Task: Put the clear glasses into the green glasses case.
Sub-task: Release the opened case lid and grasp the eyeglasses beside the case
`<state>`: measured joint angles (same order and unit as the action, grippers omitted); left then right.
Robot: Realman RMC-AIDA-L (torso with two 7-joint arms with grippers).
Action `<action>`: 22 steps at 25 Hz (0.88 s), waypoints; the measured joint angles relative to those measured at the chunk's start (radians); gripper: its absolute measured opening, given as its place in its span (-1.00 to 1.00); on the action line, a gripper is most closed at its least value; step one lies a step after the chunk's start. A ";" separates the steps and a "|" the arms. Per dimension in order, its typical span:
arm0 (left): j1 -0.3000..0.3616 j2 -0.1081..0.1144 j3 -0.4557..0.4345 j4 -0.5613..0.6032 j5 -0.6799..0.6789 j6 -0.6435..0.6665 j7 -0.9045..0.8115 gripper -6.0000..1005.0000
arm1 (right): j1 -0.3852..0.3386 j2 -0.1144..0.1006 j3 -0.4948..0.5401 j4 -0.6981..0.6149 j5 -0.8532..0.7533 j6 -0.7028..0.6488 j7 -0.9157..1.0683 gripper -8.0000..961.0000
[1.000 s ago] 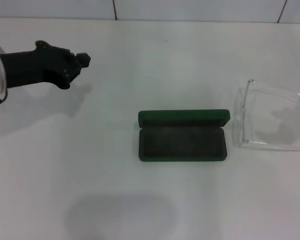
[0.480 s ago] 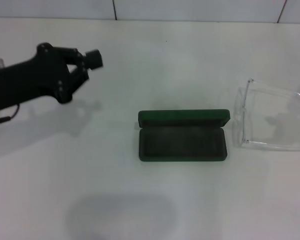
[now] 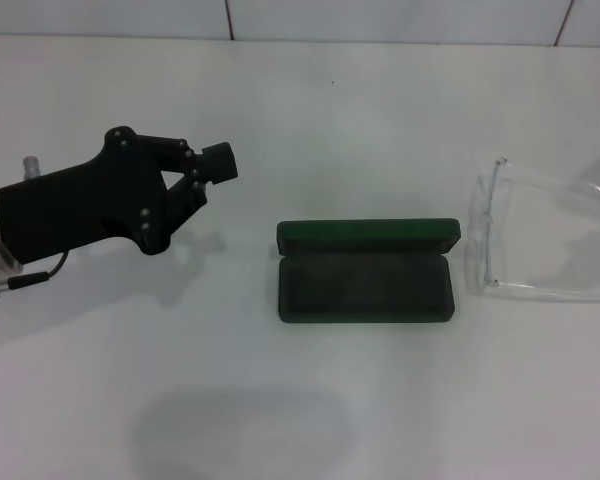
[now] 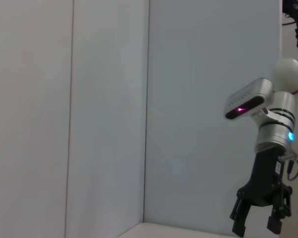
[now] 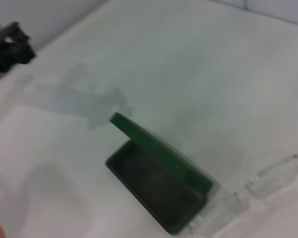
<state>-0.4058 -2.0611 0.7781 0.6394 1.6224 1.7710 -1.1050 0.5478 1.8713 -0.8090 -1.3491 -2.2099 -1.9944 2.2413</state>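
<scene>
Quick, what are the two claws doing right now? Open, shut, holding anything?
Left gripper: above the table, left of the green glasses case, holding nothing; it is shut.
Right gripper: open, empty, seen only in the left wrist view.

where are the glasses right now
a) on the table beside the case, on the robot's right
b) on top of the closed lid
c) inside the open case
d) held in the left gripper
a: the glasses lie on the table, right of the open, empty case.
</scene>
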 joint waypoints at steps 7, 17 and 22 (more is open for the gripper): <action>0.005 -0.018 -0.008 -0.009 -0.005 -0.014 0.034 -0.95 | 0.157 -0.006 -0.017 -0.060 -0.161 -0.087 0.256 0.72; 0.003 -0.026 -0.029 -0.044 -0.024 -0.027 0.161 -0.95 | 0.246 -0.011 -0.024 0.063 -0.214 -0.017 0.430 0.71; 0.001 -0.026 -0.022 -0.069 -0.014 -0.029 0.229 -0.94 | 0.298 -0.007 -0.057 0.180 -0.290 0.082 0.490 0.70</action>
<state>-0.4044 -2.0869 0.7556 0.5701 1.6079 1.7417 -0.8760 0.8454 1.8640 -0.8665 -1.1687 -2.5000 -1.9124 2.7318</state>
